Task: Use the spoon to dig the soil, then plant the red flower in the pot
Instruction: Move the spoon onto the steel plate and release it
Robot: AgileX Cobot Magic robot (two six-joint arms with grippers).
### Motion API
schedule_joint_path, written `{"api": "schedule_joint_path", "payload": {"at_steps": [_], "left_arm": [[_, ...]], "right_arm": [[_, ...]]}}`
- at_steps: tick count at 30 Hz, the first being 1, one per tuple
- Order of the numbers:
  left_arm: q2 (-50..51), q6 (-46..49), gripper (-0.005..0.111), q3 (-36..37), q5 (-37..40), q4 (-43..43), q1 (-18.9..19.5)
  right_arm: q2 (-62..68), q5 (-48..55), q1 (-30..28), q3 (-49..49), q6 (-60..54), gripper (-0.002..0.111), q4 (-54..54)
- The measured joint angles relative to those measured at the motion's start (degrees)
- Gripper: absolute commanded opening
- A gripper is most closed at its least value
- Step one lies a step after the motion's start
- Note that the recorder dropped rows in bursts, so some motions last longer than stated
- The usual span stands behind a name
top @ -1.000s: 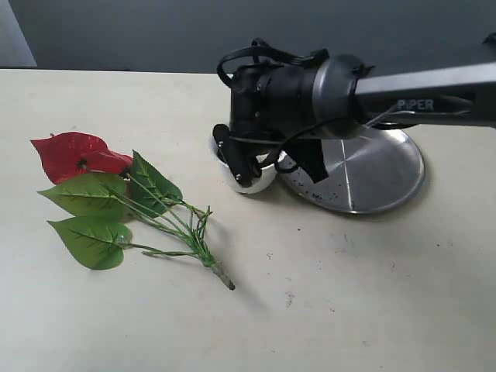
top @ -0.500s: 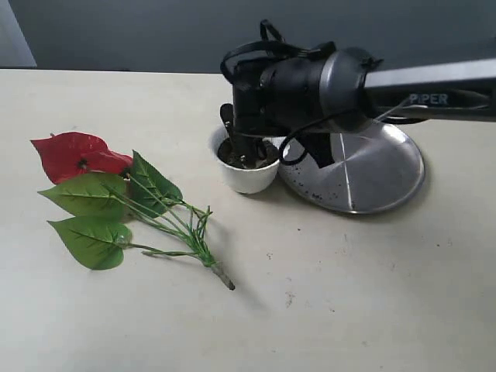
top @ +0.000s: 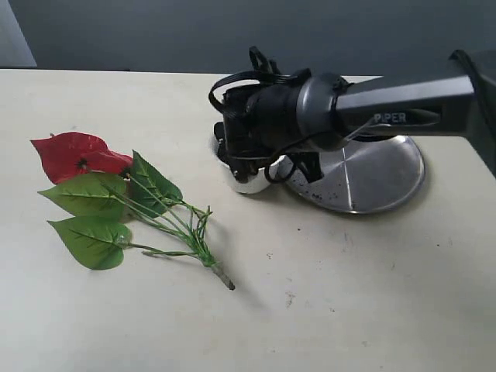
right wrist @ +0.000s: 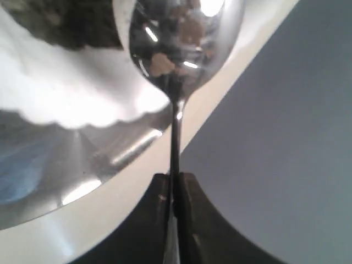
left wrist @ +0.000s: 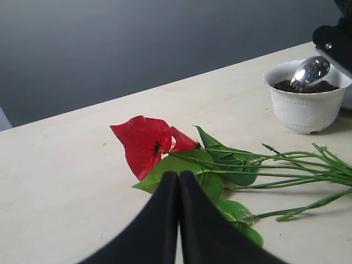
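The red flower (top: 74,153) lies flat on the table at the left, its stalk pointing toward the middle. In the left wrist view my left gripper (left wrist: 179,175) hangs shut and empty just short of the red flower (left wrist: 147,142). The white pot (top: 246,184) stands mid-table, mostly covered by my right gripper (top: 236,155). That gripper (right wrist: 175,179) is shut on the spoon (right wrist: 179,38) by its thin handle. The spoon bowl (left wrist: 312,70) sits just above the soil (left wrist: 305,87) inside the pot (left wrist: 305,110). The soil (right wrist: 66,27) and pot rim (right wrist: 71,104) are blurred close up.
A round steel plate (top: 372,174) speckled with soil crumbs lies right of the pot, touching or nearly touching it. The right arm (top: 403,101) stretches over it from the right. The plate (right wrist: 49,176) also fills a corner of the right wrist view.
The right gripper rose off the pot half a second ago, showing the soil, then came down over it again and turned. The flower and left gripper have not moved.
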Motion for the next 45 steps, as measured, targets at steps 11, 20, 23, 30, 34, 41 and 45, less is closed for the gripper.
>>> {"api": "schedule_joint_path", "payload": {"at_steps": [11,20,23,30,34,41,45], "left_arm": [[0.0,0.0,0.0,0.0,0.0,0.0,0.0],[0.0,0.0,0.0,0.0,0.0,0.0,0.0],[0.0,0.0,0.0,0.0,0.0,0.0,0.0],[0.0,0.0,0.0,0.0,0.0,0.0,0.0],[0.0,0.0,0.0,0.0,0.0,0.0,0.0],[0.0,0.0,0.0,0.0,0.0,0.0,0.0],[0.0,0.0,0.0,0.0,0.0,0.0,0.0]], "right_arm": [[-9.7,3.3,-2.4,0.0,18.0,-0.001,6.6],[-11.1,-1.0,-19.0,0.0,20.7,-0.001,31.4],[-9.5,-3.6,-22.2,0.0,15.5,-0.001,39.1],[-4.0,-6.2,-22.8,0.0,11.9,-0.001,37.0],[-1.2,-9.1,-22.8,0.0,11.9,-0.001,36.3],[2.9,-10.3,-22.8,0.0,14.8,-0.001,35.9],[3.5,-11.2,-22.8,0.0,17.2,0.008,35.2]]}}
